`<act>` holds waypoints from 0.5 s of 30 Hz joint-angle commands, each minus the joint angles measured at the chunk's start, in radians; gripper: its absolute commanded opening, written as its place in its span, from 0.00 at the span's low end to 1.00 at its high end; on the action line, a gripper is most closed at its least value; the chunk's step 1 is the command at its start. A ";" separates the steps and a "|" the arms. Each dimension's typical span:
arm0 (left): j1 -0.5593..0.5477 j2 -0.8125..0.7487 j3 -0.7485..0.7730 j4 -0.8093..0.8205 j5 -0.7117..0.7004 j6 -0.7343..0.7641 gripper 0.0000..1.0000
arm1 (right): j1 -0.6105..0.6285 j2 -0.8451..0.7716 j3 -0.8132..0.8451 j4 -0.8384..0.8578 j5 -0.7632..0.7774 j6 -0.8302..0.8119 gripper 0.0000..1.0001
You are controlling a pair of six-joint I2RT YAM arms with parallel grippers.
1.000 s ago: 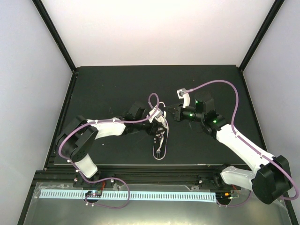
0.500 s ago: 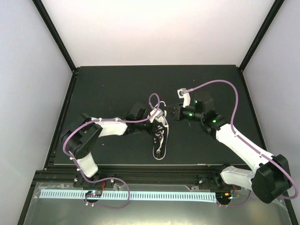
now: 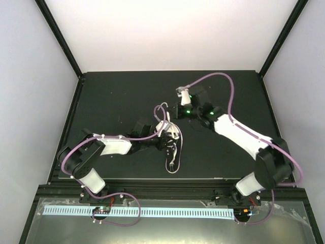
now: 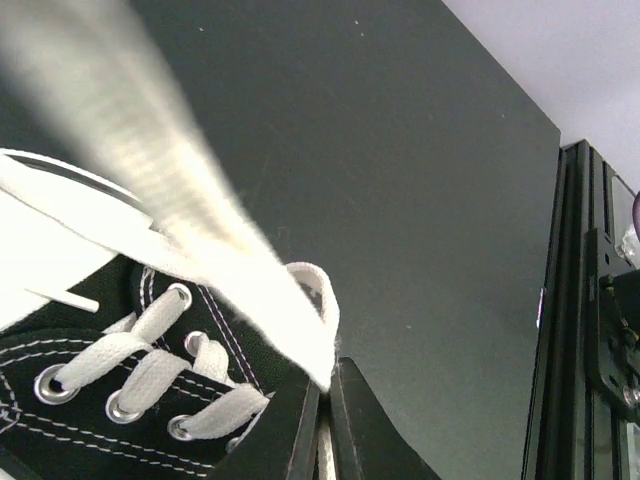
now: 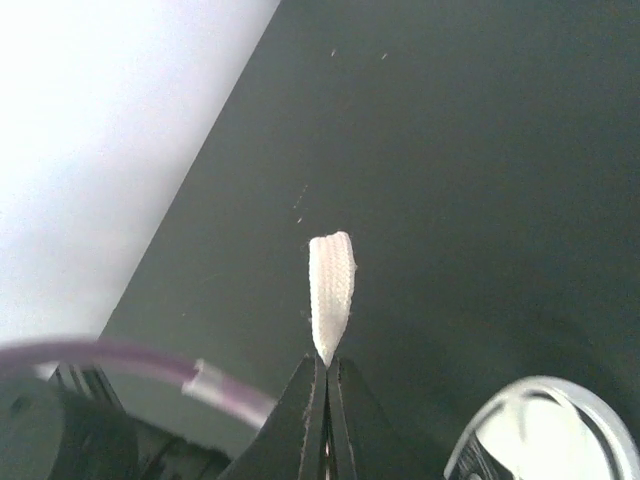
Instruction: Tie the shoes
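Black sneaker (image 3: 173, 154) lies ctr frame on dark bench (image 3: 111, 101), toe twd top edge. L hand (image 4: 325, 392) is pinched tight on a white lace (image 4: 190, 210) beside the eyelets. R hand (image 5: 325, 372), just above the shoe in top view, clamps a lace end (image 5: 332, 285).

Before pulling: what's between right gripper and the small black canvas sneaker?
Top view: bare black tabletop between right gripper and sneaker; the pinched white lace isn't traceable there.
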 commanded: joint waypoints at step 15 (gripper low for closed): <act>0.005 -0.056 -0.062 0.101 -0.056 -0.060 0.01 | -0.013 0.193 0.138 -0.205 0.087 -0.037 0.74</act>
